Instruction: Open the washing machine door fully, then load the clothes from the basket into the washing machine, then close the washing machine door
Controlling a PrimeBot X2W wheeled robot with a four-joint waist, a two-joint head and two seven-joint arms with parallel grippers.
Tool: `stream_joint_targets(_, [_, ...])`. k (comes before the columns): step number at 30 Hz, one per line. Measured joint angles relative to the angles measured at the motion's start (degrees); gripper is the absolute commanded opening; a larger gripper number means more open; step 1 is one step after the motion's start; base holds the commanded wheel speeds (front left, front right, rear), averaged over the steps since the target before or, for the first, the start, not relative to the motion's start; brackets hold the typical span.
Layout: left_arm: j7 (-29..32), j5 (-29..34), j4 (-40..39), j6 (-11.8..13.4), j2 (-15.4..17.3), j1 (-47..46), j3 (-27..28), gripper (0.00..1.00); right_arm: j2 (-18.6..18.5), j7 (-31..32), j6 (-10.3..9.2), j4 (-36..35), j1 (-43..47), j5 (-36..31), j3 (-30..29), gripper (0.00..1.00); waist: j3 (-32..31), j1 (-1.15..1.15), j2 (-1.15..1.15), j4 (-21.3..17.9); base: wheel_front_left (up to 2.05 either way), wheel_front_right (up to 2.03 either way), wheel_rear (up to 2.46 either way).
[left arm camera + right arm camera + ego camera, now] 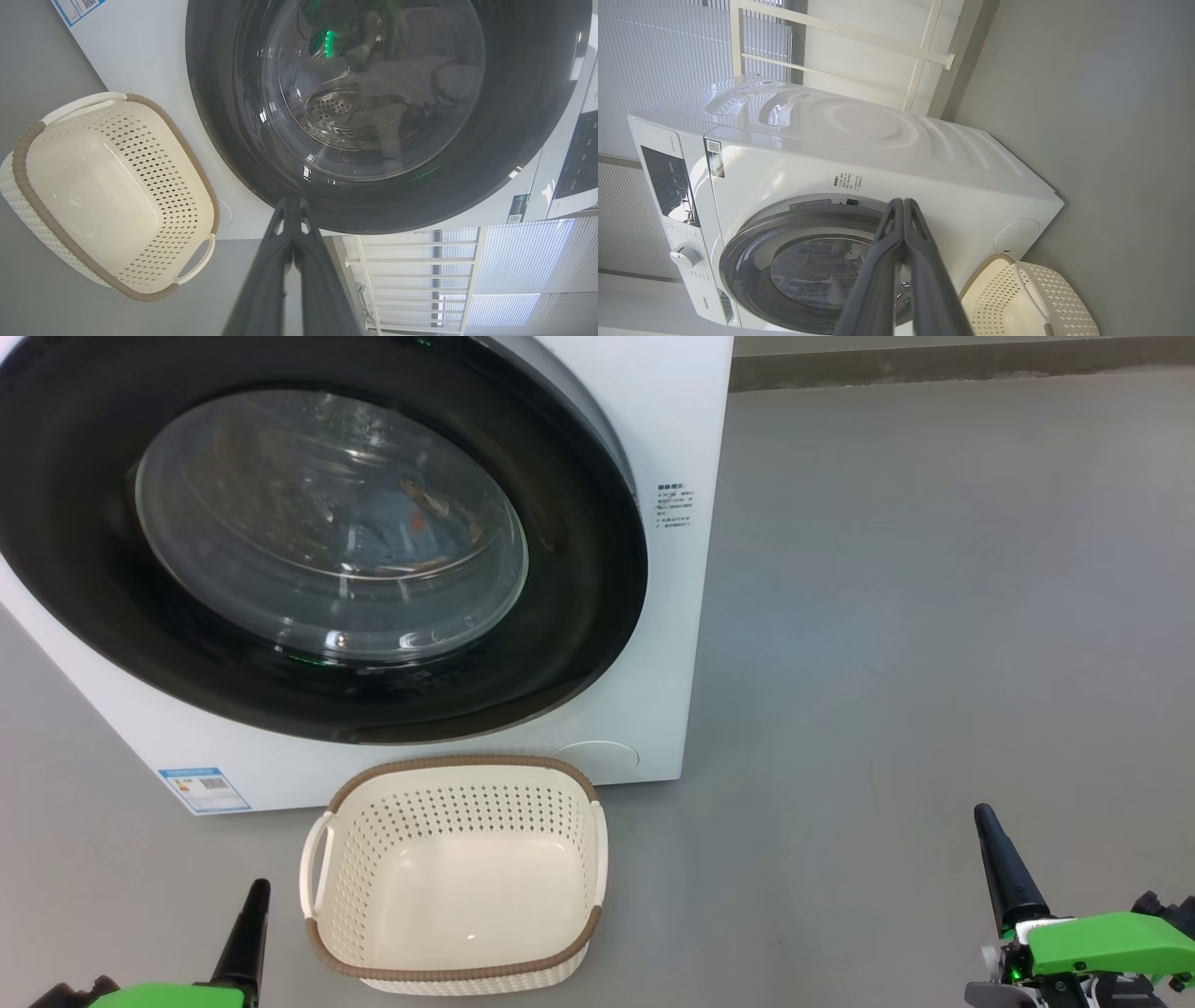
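On the floor (934,569), just in front of the washer (691,429), the basket (457,763) sits empty. The door (579,616) is shut, and blue clothes (392,518) show through it. The left tool (258,889) and right tool (982,814) hang low on each side of the basket, both closed tight and holding nothing.

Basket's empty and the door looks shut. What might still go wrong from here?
The door looks closed over the clothes, but whether it has latched cannot be told; it might spring open. The basket sits on the floor close beside the shut left gripper; driving forward could knock it.
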Motion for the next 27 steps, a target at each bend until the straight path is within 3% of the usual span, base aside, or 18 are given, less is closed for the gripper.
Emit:
stream_joint_targets(20, [3.32,-11.76,-0.1,-0.01,-0.59,-1.22,0.71,0.0,0.35,3.52,-0.01,0.0,-0.03,12.52,-0.56,0.0,-1.26,0.0,0.0,0.28,0.0,0.0,0.0])
stream_joint_targets(27, [3.56,-12.03,-0.11,0.0,-0.75,-1.22,0.79,0.0,0.42,3.53,-0.01,0.0,-0.03,13.35,-0.67,0.0,-1.28,0.0,0.0,0.3,0.0,0.0,0.0])
